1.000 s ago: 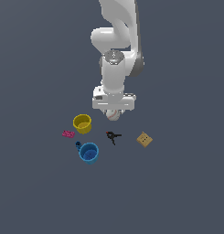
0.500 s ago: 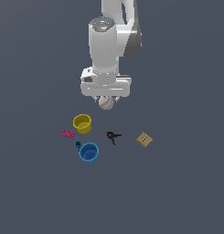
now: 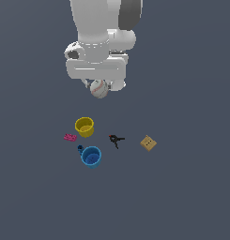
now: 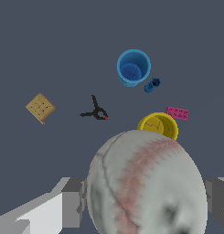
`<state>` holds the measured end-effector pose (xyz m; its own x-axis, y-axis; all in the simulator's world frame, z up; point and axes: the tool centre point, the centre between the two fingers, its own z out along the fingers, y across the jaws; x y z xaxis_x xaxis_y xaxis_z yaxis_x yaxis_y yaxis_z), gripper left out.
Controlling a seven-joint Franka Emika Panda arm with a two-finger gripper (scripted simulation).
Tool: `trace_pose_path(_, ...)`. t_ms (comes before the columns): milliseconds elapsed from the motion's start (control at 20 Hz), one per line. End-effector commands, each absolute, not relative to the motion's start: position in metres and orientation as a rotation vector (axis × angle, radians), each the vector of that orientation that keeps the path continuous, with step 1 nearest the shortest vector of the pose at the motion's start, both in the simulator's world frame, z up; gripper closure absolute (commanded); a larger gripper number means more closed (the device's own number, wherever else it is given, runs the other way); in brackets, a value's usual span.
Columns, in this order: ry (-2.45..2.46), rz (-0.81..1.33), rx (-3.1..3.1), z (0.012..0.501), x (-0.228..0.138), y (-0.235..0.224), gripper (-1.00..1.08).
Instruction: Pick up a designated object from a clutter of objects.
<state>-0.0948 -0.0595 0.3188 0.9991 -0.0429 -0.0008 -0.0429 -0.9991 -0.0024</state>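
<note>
Baseball (image 3: 99, 88) is clamped between the jaws of the gripper (image 3: 99, 89), which are closed against its sides, and it is held high above the floor. Well below the jaws are seen a yellow cup (image 3: 84, 126), blue mug (image 3: 91, 156), black clamp (image 3: 116, 139), pink piece (image 3: 70, 137) and tan block (image 3: 148, 143).

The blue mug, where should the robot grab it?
Probably by the rim of the blue mug, coming straight down from above: it stands upright with its mouth open, so one finger can go inside the wall and one outside. The side facing the clamp looks free of the small blue object.
</note>
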Motion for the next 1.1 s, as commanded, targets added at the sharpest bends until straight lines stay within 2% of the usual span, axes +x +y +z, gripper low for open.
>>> trace_pose_path(0, 0.067, 0.0, -3.139, 0.343, -0.094, -0.068, 1.08)
trace_pose_path(500, 0.068, 0.0, -3.14, 0.406, -0.088, -0.093, 1.08)
trace_pose_path(1050, 0.067, 0.0, -3.141, 0.421, -0.085, -0.098, 1.08)
